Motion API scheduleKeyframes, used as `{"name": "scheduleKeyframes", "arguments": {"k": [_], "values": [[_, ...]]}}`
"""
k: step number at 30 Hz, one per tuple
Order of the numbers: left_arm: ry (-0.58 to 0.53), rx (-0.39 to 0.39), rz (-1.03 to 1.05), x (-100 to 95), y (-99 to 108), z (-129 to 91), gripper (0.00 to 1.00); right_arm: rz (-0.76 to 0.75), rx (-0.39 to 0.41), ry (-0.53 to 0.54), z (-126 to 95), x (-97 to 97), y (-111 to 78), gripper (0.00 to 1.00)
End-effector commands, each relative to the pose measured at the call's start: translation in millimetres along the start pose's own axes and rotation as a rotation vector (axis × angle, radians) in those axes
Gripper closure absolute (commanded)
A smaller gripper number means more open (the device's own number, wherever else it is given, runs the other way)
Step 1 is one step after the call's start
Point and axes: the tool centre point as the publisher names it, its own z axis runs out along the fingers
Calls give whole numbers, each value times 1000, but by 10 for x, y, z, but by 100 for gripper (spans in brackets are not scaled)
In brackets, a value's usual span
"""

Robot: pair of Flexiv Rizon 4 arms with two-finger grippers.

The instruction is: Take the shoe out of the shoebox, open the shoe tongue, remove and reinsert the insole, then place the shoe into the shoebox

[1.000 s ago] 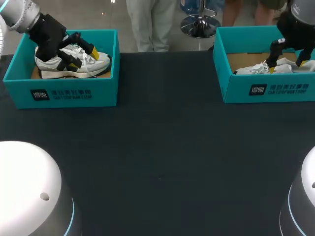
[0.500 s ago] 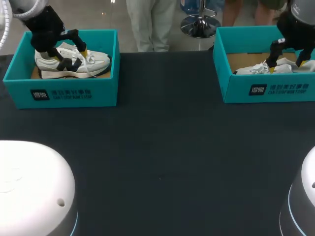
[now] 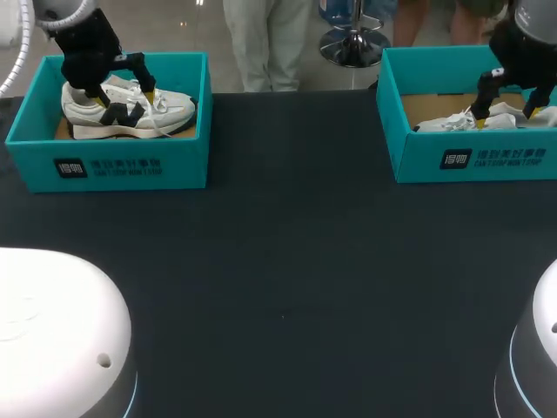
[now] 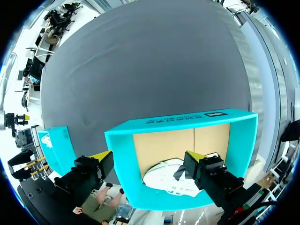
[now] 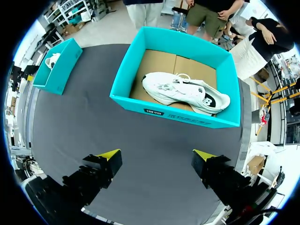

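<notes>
Over left shoebox (image 3: 113, 144), left jaws spread wide above shoe (image 3: 174, 110); right jaws also wide over right shoebox (image 3: 426, 139).

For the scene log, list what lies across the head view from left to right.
Left shoebox holding a white shoe → bare dark table → right shoebox holding a second white shoe.

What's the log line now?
left pincer open over left shoe in left shoebox | right pincer open over right shoe in right shoebox | neither shoe lifted
</notes>
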Motion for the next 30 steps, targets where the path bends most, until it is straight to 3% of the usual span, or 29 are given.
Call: {"name": "scheduleKeyframes", "arguments": {"k": [1,4,9,30], "values": [[2,-1,0,1,-5,-2,0,0,1,-1,3,1,6,0],[2,-1,0,1,-5,-2,0,0,1,-1,3,1,6,0],[52,-13,-26,233,90,9,0,0,1,-1,3,1,6,0],[252,15,-126,1076,816,351,0,0,1,-1,3,1,6,0]]}}
